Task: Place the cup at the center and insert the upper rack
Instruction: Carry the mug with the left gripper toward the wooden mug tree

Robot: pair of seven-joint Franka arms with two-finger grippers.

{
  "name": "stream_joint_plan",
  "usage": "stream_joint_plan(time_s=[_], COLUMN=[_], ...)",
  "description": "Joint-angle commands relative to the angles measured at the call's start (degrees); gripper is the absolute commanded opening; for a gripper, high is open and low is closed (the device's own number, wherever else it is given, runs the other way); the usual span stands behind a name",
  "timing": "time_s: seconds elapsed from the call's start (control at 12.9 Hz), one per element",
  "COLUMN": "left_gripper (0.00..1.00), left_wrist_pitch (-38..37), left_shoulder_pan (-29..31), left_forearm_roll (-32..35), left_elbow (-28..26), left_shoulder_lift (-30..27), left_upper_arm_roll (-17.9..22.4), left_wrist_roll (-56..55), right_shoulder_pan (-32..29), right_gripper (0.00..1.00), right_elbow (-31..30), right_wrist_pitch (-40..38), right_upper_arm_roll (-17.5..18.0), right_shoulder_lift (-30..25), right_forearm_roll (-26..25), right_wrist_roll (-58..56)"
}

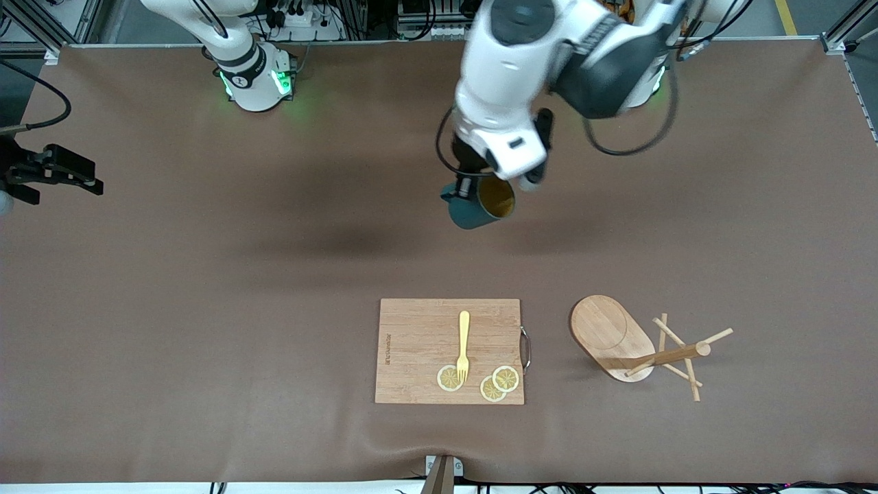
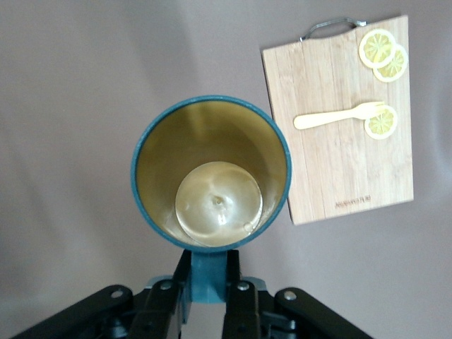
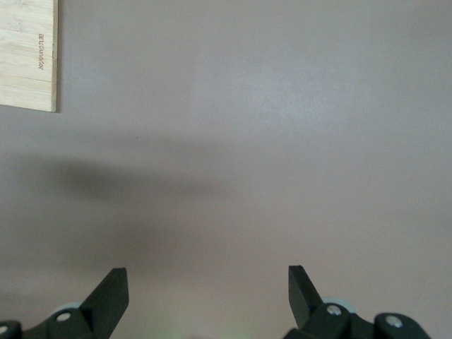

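One cup [image 1: 478, 204] hangs over the mid tabletop [image 1: 206, 274], pinched at its handle by the left gripper [image 2: 210, 296]. The right gripper [image 3: 208, 296] (fingers spread) waits over bare tabletop. The upper rack [image 1: 638, 346] lies toppled beside the cutting board [image 1: 418, 343].

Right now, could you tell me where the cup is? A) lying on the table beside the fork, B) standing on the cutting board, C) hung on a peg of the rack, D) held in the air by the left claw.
D: the left claw is shut on the handle of the cup, holding it above the bare table.
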Motion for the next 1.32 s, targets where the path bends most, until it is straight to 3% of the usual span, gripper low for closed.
stream_joint_plan(time_s=[0.0, 0.39, 0.62, 1.01, 1.24], left_gripper=[0.0, 0.0, 0.0, 0.0, 0.0], left_wrist_pitch=[0.05, -5.73, -10.49, -17.86, -18.76], left_shoulder_pan=[6.99, 23.15, 31.43, 41.1, 43.31], left_forearm_roll=[-7.7, -24.48, -31.26, -43.56, -49.46], left_elbow=[-1.89, -2.06, -2.06, -1.98, -1.98], left_shoulder_lift=[-2.81, -3.35, -2.47, 4.11, 6.92], left_upper_arm_roll=[-0.67, -0.59, -0.5, -0.5, -0.5], left_wrist_roll=[9.66, 30.57, 42.45, 55.12, 59.53], right_shoulder_pan=[-1.29, -2.78, -2.87, -2.17, -2.17], right_gripper=[1.0, 1.0, 1.0, 1.0, 1.0], right_elbow=[0.01, 0.01, -0.07, -0.07, -0.07], right_wrist_pitch=[-0.6, -2.0, -2.53, -3.5, -3.5], right_upper_arm_roll=[0.98, 0.89, 0.89, 1.51, 1.42], right_shoulder_lift=[-1.08, -1.08, -0.99, -0.9, -0.64], right_forearm_roll=[0.7, 0.7, 1.05, 2.1, 2.19], right_wrist_roll=[0.35, 1.49, 2.28, 4.48, 4.57])
